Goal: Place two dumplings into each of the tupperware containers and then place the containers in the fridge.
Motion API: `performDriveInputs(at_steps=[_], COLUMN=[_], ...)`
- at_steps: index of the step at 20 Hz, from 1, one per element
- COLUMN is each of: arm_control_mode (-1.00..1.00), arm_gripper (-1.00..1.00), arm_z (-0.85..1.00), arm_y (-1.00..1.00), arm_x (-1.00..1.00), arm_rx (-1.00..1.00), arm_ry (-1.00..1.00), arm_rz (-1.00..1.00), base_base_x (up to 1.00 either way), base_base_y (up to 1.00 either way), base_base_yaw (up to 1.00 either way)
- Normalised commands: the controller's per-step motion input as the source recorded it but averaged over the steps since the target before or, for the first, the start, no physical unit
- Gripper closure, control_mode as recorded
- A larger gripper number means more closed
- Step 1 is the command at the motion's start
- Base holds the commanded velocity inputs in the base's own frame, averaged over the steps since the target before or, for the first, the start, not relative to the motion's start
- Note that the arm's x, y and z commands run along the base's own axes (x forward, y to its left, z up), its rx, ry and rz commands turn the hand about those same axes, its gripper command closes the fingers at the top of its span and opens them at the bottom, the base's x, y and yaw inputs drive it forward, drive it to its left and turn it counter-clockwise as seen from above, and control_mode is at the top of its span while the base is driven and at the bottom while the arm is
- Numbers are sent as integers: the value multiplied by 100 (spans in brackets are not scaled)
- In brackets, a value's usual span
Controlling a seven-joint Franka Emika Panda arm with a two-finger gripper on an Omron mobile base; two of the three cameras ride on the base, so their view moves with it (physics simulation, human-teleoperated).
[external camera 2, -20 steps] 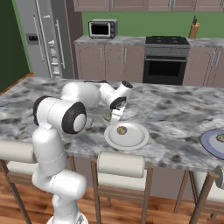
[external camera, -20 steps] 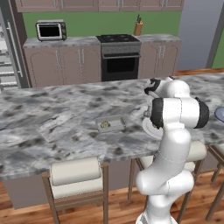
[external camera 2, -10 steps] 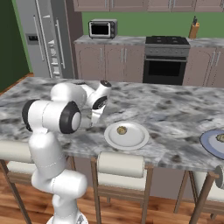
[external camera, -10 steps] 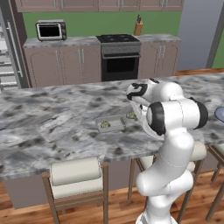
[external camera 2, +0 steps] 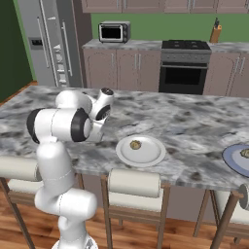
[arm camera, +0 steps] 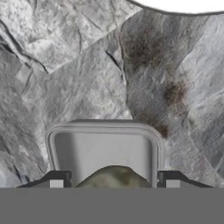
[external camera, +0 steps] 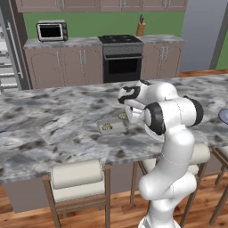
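Observation:
A tan-green dumpling point(arm camera: 114, 176) sits between the two finger tips of my gripper point(arm camera: 113, 180), which is shut on it. Straight below lies the shallow grey rectangular tupperware container point(arm camera: 103, 144). From the left base view, the gripper point(external camera: 126, 115) hangs just over the right end of that container point(external camera: 113, 127), and another dumpling point(external camera: 107, 127) lies inside at its left end. One more dumpling point(external camera 2: 135, 144) rests on the white plate point(external camera 2: 146, 154). The grey steel fridge point(external camera 2: 48, 44) stands at the far left of the room.
A blue-grey plate point(external camera 2: 234, 160) with a dumpling point(external camera 2: 244, 153) lies at the island's right end. Stools point(external camera: 79, 177) line the near edge of the marble counter point(external camera: 53, 129). The oven point(external camera: 122, 67) and the microwave point(external camera: 51, 31) stand along the back wall.
The arm has swung left from above the white plate to above the grey container, carrying the dumpling. The base has not moved.

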Motion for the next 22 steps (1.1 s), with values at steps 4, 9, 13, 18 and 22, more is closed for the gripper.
performDriveInputs(at_steps=[4,9,13,18,22], arm_control_mode=[-100,-100,-100,-100,-100], arm_gripper=[100,100,100,100,100], arm_z=[-21,-23,-29,-25,-18], arm_y=[26,26,20,12,6], arm_x=[4,0,0,0,0], arm_rx=[0,0,-1,0,0], arm_ry=[0,0,0,0,0], arm_rz=[-2,0,0,0,0], base_base_x=[0,0,0,0,0], base_base_y=[0,0,0,0,0], base_base_yaw=[0,0,0,0,0])
